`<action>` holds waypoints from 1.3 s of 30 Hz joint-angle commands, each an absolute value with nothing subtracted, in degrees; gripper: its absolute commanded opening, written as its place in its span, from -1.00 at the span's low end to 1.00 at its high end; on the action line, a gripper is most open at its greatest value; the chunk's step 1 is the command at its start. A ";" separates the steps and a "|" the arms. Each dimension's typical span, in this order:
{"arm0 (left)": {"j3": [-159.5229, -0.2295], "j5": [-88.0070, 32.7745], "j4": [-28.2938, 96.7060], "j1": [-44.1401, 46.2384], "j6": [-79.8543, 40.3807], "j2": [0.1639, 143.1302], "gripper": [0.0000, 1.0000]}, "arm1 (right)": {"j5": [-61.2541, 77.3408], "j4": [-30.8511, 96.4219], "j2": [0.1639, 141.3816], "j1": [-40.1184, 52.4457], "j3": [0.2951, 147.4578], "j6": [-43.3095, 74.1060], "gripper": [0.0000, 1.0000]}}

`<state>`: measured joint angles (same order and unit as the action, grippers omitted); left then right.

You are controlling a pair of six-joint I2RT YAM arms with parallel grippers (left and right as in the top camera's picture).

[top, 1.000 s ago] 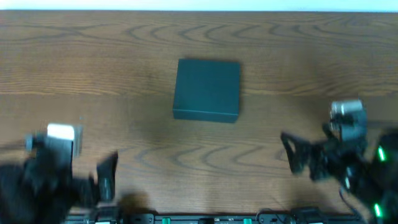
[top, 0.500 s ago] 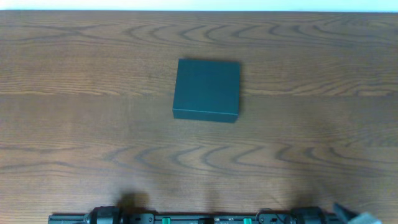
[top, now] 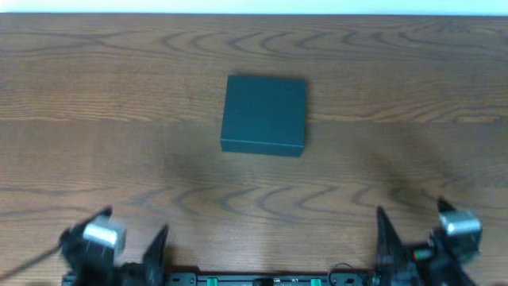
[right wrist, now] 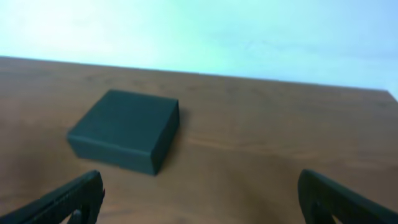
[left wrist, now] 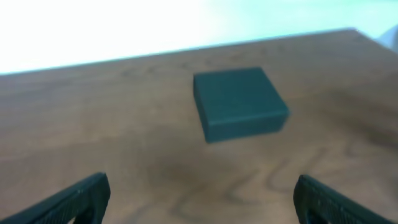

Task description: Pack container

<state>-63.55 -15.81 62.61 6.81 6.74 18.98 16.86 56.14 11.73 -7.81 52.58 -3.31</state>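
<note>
Black left pincer (left wrist: pixel 200 186), right pincer (right wrist: pixel 200 180) gape low, facing container (top: pixel 264 111).

The overhead view looks straight down on the wooden surface (top: pixel 119 119) from well above. The robot's side is at the bottom edge and the container (top: pixel 263 114) lies just above centre. The left wrist view sits low at the near left, facing forward and slightly right. The left pincer (left wrist: pixel 199 196) frames its lower corners, and the container lies ahead, a little right of centre. The right wrist view sits low at the near right, facing forward and left, with the right pincer (right wrist: pixel 200 190) at its lower corners. All three views share the container and the wood around it.
</note>
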 commanded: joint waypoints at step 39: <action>-11.18 -2.55 41.28 6.79 4.27 19.11 0.91 | 16.97 15.86 13.41 -8.27 5.02 9.61 0.99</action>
<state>-11.46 -3.40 39.38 6.81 4.49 19.38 17.50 15.73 13.30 -7.81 5.98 8.82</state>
